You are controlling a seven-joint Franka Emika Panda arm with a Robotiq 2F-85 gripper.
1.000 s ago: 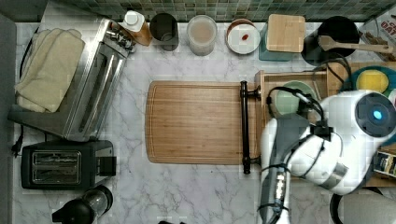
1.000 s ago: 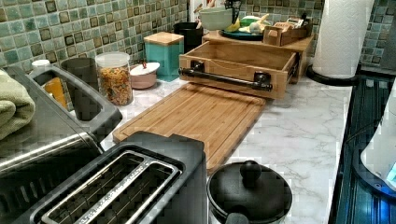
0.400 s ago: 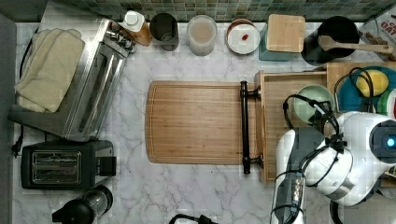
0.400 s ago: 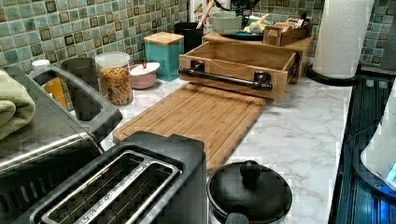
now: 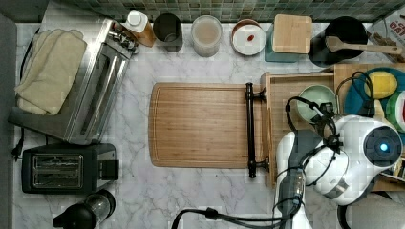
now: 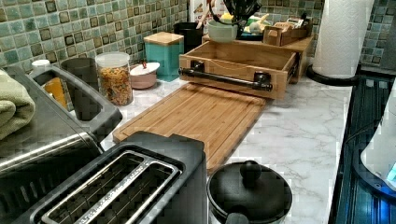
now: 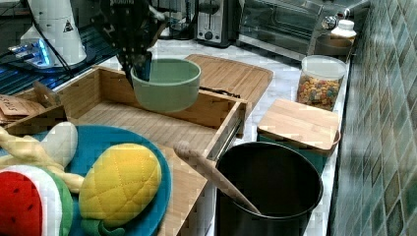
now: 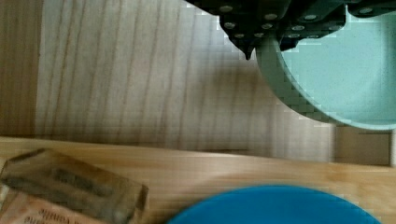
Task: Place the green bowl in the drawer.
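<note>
The pale green bowl (image 7: 167, 86) hangs in the air over the open light-wood drawer (image 7: 147, 124), clear of its floor. My gripper (image 7: 140, 69) is shut on the bowl's rim, one finger inside and one outside. In the top view the bowl (image 5: 315, 101) lies over the drawer's (image 5: 282, 107) far half, next to my white arm. The left view has the bowl (image 6: 222, 31) above the drawer's (image 6: 233, 63) back wall. In the wrist view, the gripper (image 8: 268, 39) pinches the bowl (image 8: 336, 79) above the drawer floor (image 8: 140, 79).
A teal plate (image 7: 115, 137) with toy fruit sits beside the drawer. In front of the drawer's black handle (image 5: 249, 129) lies a wooden cutting board (image 5: 198, 125). A black pot (image 7: 268, 189) with a wooden spoon, a lidded teal canister (image 5: 291, 36) and jars line the tiled wall.
The bowl has come down a little toward the drawer in the left view. My arm shifted toward the top view's right, still holding the bowl.
</note>
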